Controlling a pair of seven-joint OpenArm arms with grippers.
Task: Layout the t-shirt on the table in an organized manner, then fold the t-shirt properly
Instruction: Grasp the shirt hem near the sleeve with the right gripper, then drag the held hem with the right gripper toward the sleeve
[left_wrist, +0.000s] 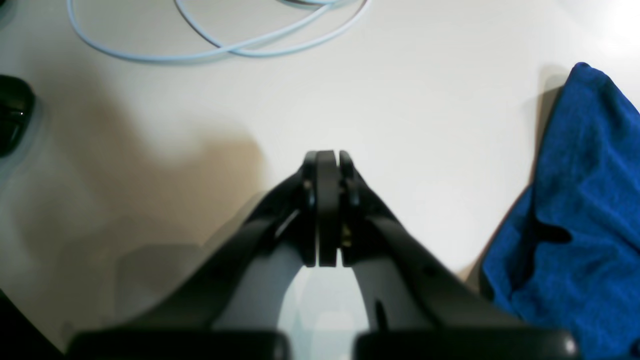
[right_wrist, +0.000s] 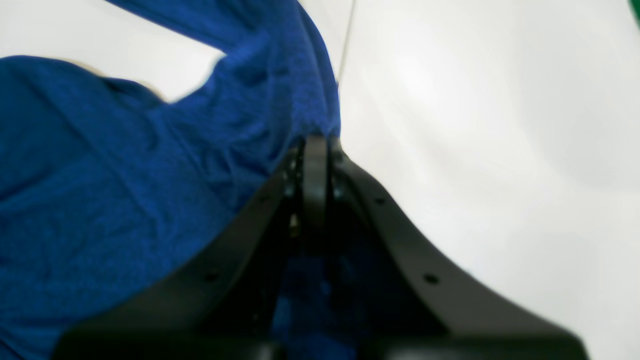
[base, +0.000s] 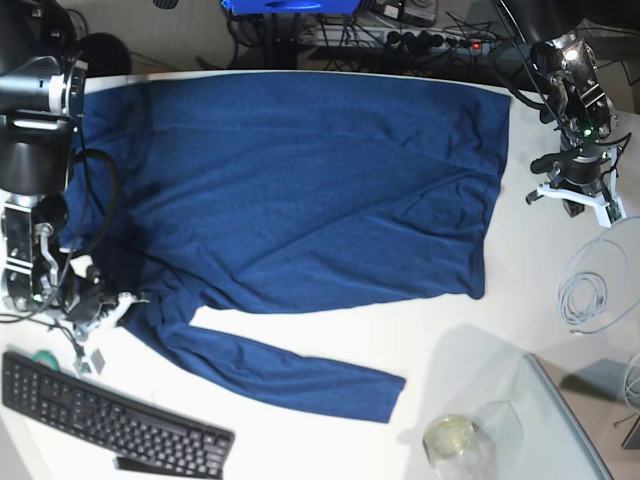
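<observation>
Right gripper (right_wrist: 316, 142): closest thing in the right wrist view, jaws pinched tight w/ blue knit caught at the tips. Looks like it's got the shirt's edge. In the base view it sits low at that view's left, by the shoulder/sleeve area.
Left gripper (left_wrist: 327, 157): jaws pressed together, nothing btwn them, hovering over bare white top. No cloth contact; shirt edge lies off to one side of it.
T-shirt (base: 290, 190): spread across the table (base: 470, 340), body mostly flat, broad and open, some diagonal wrinkles toward the hem side. One long sleeve (base: 280, 375) trails out below the body, angled, cuff end near the front of the table, close to the glass jar. Other sleeve: can't make it out, prob. tucked or hidden near the top edge.
Layout stage: approx. done for the body; still rough at the gripped corner, where fabric bunches up.
Fold stage: not begun, by my read. No panel doubled over, sleeve not brought in.
Left to do: smooth the bunched corner, bring the sleeve in over the body, then fold.
Clutter: keyboard (base: 110, 415) near the sleeve, glass jar (base: 452, 438) near the front edge, coiled pale cable (left_wrist: 220, 35) close to the left arm. All apart from the shirt, tho the keyboard is close to the sleeve.
</observation>
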